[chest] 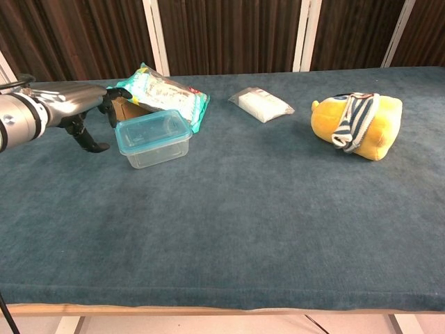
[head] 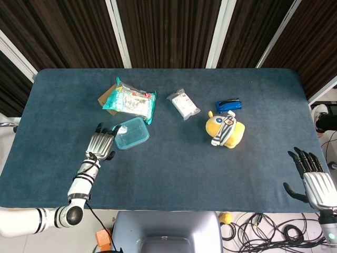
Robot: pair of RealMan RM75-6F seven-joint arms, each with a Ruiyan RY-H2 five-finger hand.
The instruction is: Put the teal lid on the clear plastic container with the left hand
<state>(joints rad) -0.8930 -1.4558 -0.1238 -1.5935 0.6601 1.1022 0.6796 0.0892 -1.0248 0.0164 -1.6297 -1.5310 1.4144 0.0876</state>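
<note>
- My left hand hangs just off the near-left corner of the clear plastic container, fingers loosely apart and gripping nothing.
- The teal lid sits flat on the container's rim, just beyond my fingertips; I judge it seated, though a full snap I can't confirm.
- My right hand waits spread and empty, well apart at the table edge.

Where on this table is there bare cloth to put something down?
The near strip between the left hand and right hand is bare, as is the far right corner. Crowded: lidded container, snack bag, white packet, blue packet, plush toy.
</note>
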